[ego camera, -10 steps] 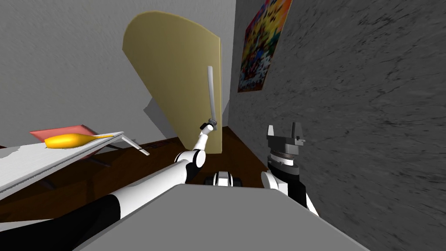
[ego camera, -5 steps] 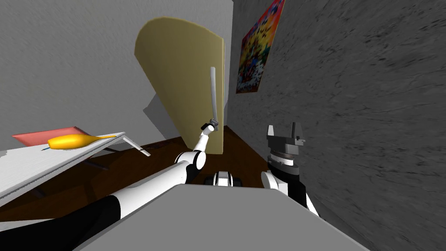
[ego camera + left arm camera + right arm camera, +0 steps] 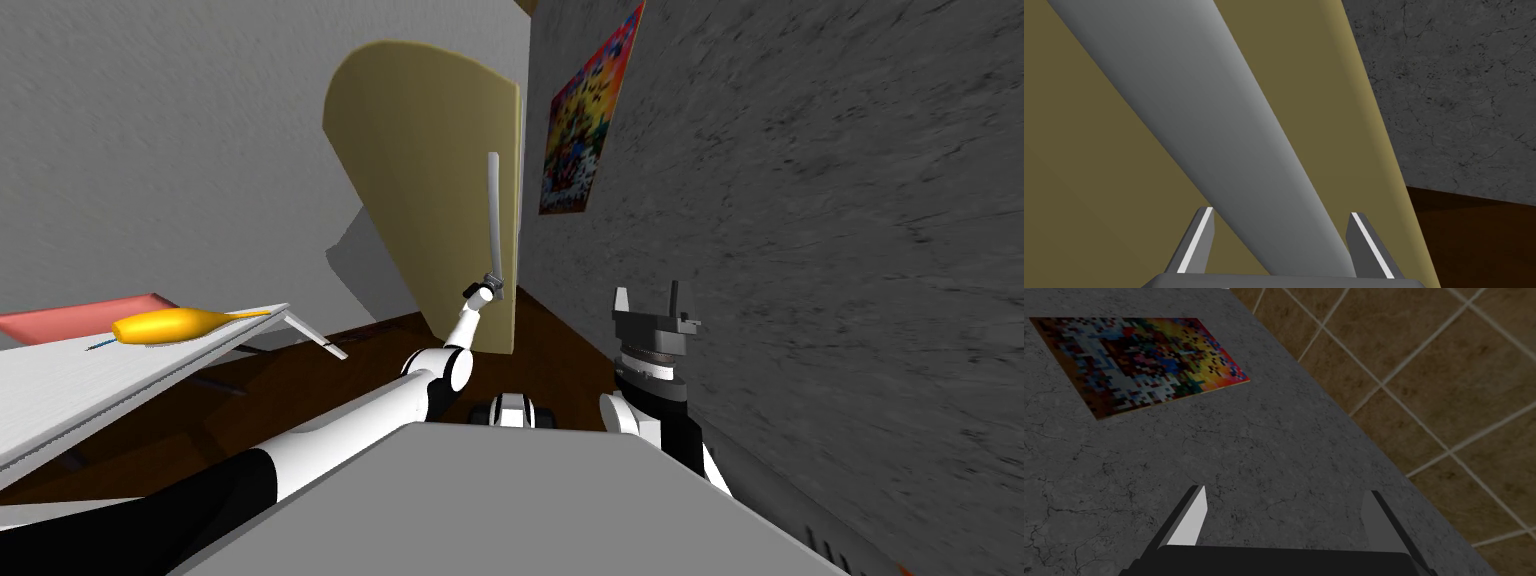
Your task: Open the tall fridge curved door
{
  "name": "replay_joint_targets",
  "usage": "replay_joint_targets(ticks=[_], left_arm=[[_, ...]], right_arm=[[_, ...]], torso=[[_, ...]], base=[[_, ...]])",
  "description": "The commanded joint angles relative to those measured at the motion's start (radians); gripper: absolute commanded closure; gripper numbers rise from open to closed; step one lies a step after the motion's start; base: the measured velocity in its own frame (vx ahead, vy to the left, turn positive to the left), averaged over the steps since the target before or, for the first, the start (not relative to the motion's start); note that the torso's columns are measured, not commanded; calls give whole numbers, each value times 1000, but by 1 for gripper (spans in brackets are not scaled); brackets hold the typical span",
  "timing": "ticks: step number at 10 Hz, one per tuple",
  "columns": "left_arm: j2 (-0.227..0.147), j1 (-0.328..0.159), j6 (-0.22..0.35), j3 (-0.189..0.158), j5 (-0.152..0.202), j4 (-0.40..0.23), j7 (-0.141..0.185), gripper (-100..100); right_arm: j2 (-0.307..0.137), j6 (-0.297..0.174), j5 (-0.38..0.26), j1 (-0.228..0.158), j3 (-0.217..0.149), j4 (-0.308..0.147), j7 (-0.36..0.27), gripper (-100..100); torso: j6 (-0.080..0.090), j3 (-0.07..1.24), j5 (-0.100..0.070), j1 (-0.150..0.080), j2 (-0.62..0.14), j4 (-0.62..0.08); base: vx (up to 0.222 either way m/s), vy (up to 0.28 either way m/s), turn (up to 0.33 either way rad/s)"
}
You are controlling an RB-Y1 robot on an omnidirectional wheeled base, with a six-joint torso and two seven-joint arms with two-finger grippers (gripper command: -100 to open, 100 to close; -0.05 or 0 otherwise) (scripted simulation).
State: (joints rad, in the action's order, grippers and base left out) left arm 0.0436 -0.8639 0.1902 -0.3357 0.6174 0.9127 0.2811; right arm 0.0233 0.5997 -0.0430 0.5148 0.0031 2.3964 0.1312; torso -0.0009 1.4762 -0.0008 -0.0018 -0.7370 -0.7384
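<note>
Left end effector (image 3: 1281, 213) spread open astride grey handle (image 3: 1224, 125) on tan fridge door (image 3: 1099, 175)

Tall olive-tan fridge door (image 3: 430, 170), rounded at the top, standing upright at 12 o'clock in the head view. A long grey bar handle (image 3: 493, 215) runs lengthwise just inside its 3 o'clock edge. Whether it is ajar cannot be told.

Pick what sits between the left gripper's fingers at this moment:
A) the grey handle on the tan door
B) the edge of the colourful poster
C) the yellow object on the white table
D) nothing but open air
A: in the left wrist view the grey handle of the tan door runs up between the open fingers of the left gripper, lying closer to one finger than the other.
</note>
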Motion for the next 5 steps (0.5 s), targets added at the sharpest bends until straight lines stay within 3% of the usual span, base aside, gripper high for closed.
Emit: replay_joint_targets(ticks=[1,2,3,4,5], left_arm=[[-1,5,6,23,18,7,-4,100],[-4,6,5,21,20,7,-2,100],[-52,59,3,47,70,54,4,100],[-80,86,3,47,96,75,4,100],[-94,93,3,47,116,75,4,100]], right_arm=[[0,0,0,0,0,0,0,0],[0,0,0,0,0,0,0,0],[0,0,0,0,0,0,0,0],[0,0,0,0,0,0,0,0],[0,0,0,0,0,0,0,0]], torso=[[2,-1,0,1,-2,1],[2,0,0,-1,-1,1],[0,2,-1,-5,4,0],[2,1,-1,-2,1,1],[-3,0,1,3,0,2]], base=[[-181,162,-96],[-74,65,-27],[-113,67,-349],[-135,82,-222],[-78,28,-14]])
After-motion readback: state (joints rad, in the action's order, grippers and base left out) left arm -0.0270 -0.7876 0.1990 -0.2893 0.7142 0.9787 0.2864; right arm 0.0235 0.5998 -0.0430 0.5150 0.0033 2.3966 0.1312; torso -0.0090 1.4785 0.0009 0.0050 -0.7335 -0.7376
